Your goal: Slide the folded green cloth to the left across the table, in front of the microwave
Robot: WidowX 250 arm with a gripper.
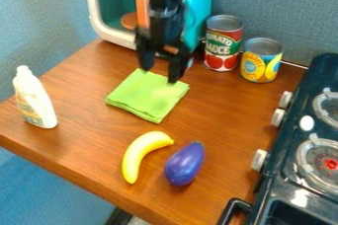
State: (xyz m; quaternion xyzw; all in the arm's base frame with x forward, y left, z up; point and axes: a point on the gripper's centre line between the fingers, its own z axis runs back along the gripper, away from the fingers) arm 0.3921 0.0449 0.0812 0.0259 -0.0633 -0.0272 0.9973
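Note:
My black gripper (159, 73) hangs at the upper middle of the view with its two fingers spread apart and nothing between them. Its tips are over the far part of a folded green cloth (147, 96) on the wooden table. Whether they touch the cloth I cannot tell. Nearer the front edge lie a yellow banana (140, 154) and, just right of it, a purple eggplant (185, 164). A white bottle (34, 98) stands at the left.
Behind the arm stands a teal and white toy oven (198, 7). Right of the gripper are a red tomato can (223, 43) and a smaller yellow can (261, 60). A dark toy stove (285, 169) with white knobs borders the wooden table (86, 140) on the right.

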